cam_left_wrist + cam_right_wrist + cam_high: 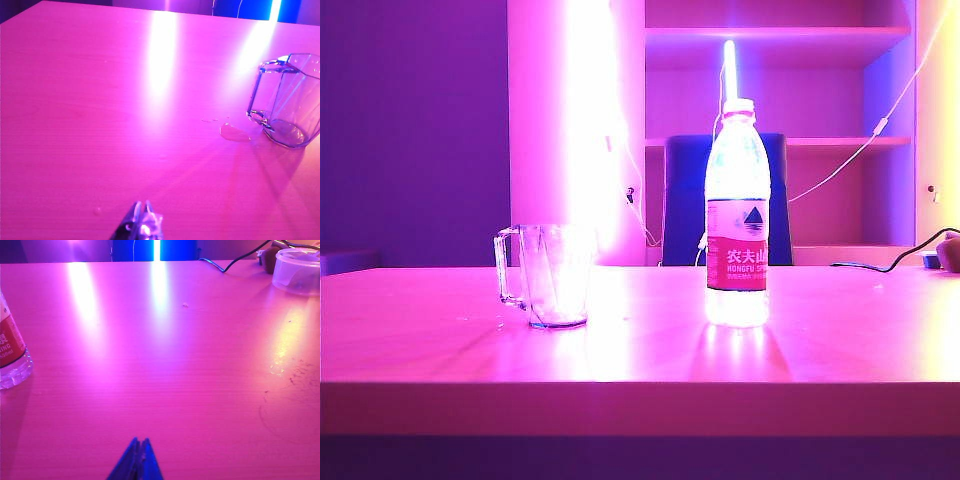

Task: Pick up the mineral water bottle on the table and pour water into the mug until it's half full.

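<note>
The mineral water bottle (738,215) stands upright right of centre on the table (640,350), the mug (548,275) well apart, left of centre. Left gripper (141,212) and right gripper (139,447) hover clenched, empty.

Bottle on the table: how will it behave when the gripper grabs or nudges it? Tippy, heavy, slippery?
The mineral water bottle is tall, narrow and looks nearly full, so probably heavy and apt to tip if nudged high. Thin clear plastic may flex under a squeeze. Cap's off, so it could spill if it tips. Left gripper and right gripper are shut, clear of it.
</note>
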Tool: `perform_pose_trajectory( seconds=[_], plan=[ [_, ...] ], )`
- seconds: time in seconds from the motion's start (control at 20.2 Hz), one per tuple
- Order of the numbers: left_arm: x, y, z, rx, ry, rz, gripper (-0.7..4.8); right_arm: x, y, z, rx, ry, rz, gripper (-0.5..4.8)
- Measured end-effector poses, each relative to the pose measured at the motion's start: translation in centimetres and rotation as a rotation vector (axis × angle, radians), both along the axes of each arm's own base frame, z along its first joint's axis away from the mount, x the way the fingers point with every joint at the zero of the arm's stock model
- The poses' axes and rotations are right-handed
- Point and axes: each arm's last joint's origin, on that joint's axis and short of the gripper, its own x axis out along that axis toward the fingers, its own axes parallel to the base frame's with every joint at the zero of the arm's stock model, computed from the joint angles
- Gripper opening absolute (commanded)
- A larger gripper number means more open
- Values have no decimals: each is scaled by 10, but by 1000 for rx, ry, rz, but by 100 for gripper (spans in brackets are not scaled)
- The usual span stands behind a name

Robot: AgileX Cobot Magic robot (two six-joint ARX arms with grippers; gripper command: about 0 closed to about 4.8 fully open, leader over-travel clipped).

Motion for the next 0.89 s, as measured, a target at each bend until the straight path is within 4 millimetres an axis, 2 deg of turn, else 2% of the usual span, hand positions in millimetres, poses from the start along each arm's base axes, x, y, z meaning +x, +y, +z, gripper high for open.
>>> perform_pose_trajectory(
  seconds=[0.49, 0.59, 0.69, 0.79, 0.89],
  plan=[
    [0, 0, 2, -5, 0, 1, -5, 0, 0, 2, 0, -11, 3, -2],
    [-3, 0, 20, -61, -45, -2, -5, -4, 1, 24, 3, -73, 15, -1],
    [-17, 0, 74, -119, -242, -67, -5, -20, 3, 80, 113, -270, 22, -1],
    [-29, -3, 101, -125, -317, -206, -5, -31, 5, 103, 146, -334, 62, -1],
    [-35, -8, 114, -120, -222, -393, -5, -39, 8, 119, 155, -300, 164, 1]
  ],
)
